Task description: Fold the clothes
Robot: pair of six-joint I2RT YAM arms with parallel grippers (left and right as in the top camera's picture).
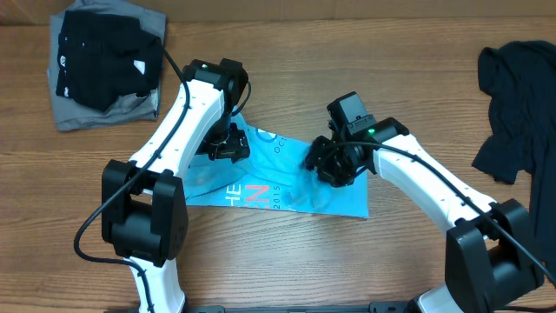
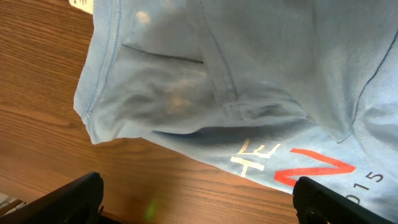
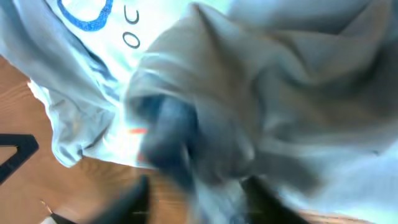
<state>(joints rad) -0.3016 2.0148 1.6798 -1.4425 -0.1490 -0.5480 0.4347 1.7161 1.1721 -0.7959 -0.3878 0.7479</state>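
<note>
Light-blue T-shirt [image 1: 291,187] partly folded on the middle of the wooden table [image 1: 287,269], with white and red lettering and "2015" along its near edge and a blue ring print toward its far side. Left gripper [image 1: 228,148] above the shirt's far left part; right gripper [image 1: 332,165] above its rumpled right part. From the left wrist alone: seams and a hemmed edge doubled over at the shirt's left, black fingertips [image 2: 68,196] wide apart at the bottom corners, nothing between them, plainly open. From the right wrist alone: bunched folds close against the lens, badly blurred; jaws parted or closed on cloth, impossible to tell. From overhead alone: black garment [image 1: 104,52] lying on a grey garment [image 1: 82,115] at the far left, another dark garment [image 1: 517,104] draped at the far right, both well apart from the shirt. Brown wood grain across the whole surface.
</note>
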